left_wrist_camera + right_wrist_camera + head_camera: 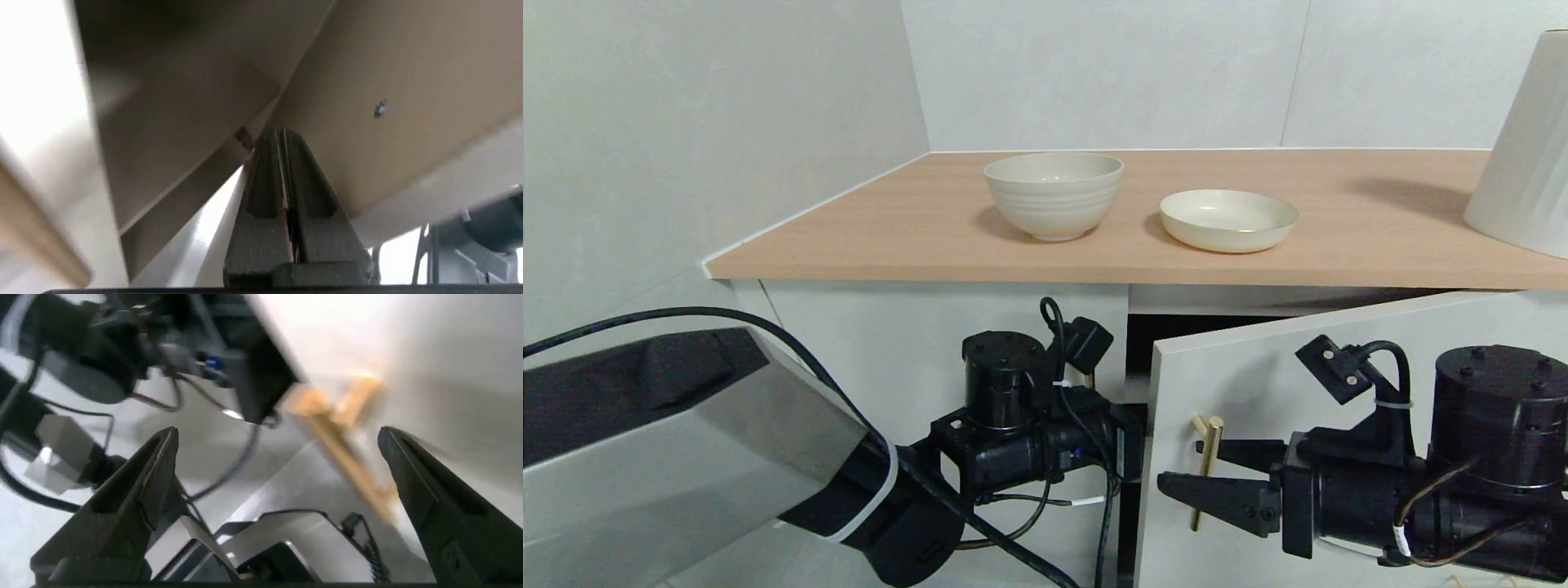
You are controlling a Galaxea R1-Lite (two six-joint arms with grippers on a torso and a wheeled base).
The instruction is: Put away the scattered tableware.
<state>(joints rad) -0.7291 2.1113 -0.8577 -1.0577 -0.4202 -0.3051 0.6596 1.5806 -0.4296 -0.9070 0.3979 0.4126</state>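
Deep bowl: cream and ribbed, probably glazed ceramic. I judge it stiff, breakable, slick and fairly weighty.
Hold on the bowl: pinch the rim with one jaw inside the wall and one outside. The round belly looks too broad and smooth to clamp.
Shallow dish: pale and low-walled with a thin darker edge. It is likely lighter than the bowl but just as brittle.
Hold on the dish: grip over the rim. The low wall gives little purchase, so a slip seems likely.
Where they lie: both stand upright on the wooden bench. The bowl is toward the robot's left and the dish is near it on the right, not touching.
Right gripper: its jaws are spread wide on either side of the brass bar handle of the ajar cabinet door, and are not clamped on it.
Left gripper: its jaws are pressed together with nothing between them. They point into the gap by the door's edge, under the bench.
Tableware relative to jaws: both pieces are well above and behind the two grippers, and neither is near a jaw.
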